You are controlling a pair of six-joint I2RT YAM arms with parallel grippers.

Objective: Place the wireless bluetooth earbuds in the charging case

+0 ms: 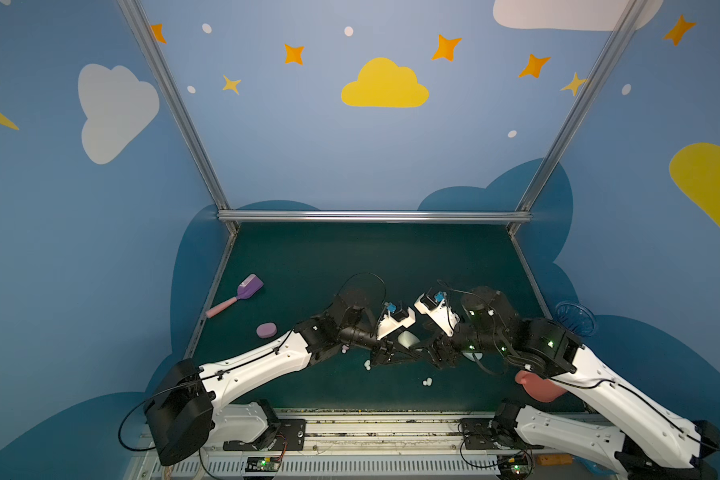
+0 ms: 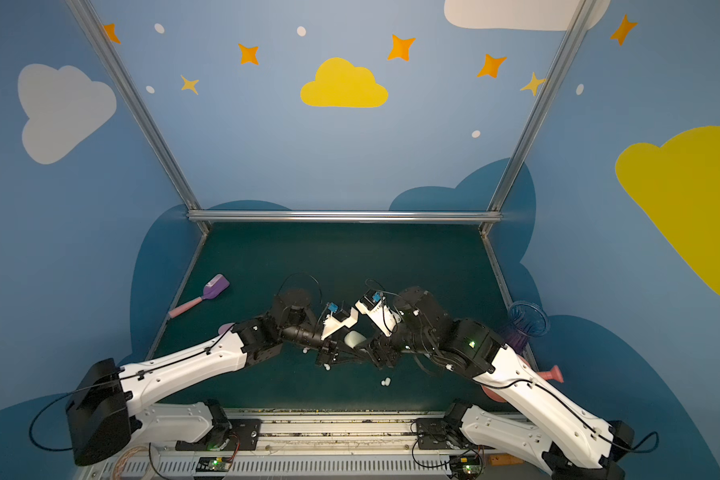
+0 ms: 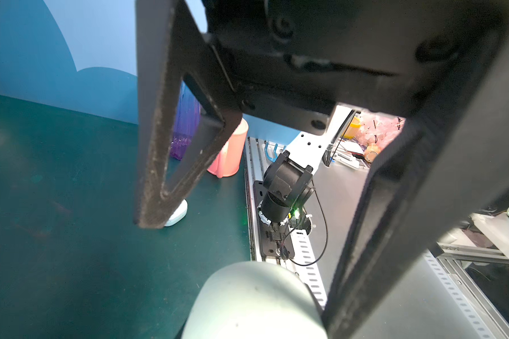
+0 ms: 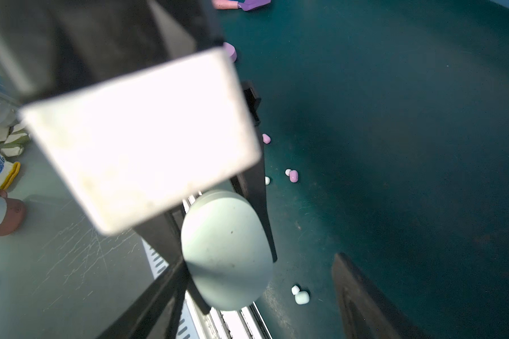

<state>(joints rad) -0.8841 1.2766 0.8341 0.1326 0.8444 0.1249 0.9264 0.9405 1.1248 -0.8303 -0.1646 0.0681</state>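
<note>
A mint charging case (image 4: 227, 249) hangs above the green mat, with my left gripper (image 1: 404, 351) shut on it; thin black fingers (image 4: 259, 205) press its two sides. In both top views it shows as a pale oval (image 2: 353, 338) between the two wrists. My right gripper (image 4: 260, 258) faces it, open, its jaws standing either side of the case with a wide gap on one side. Earbuds lie loose on the mat below: a mint pair (image 4: 301, 296), a pink one with a whitish one (image 4: 293, 175), and a lone pink one (image 4: 266, 138).
A purple case (image 1: 266, 330) and a purple-pink scoop (image 1: 238, 297) lie at the left of the mat. A pale case (image 3: 177, 215) sits under the right arm. A pink cup (image 3: 229, 152) and a blue-purple vase (image 1: 576, 318) stand at the right edge.
</note>
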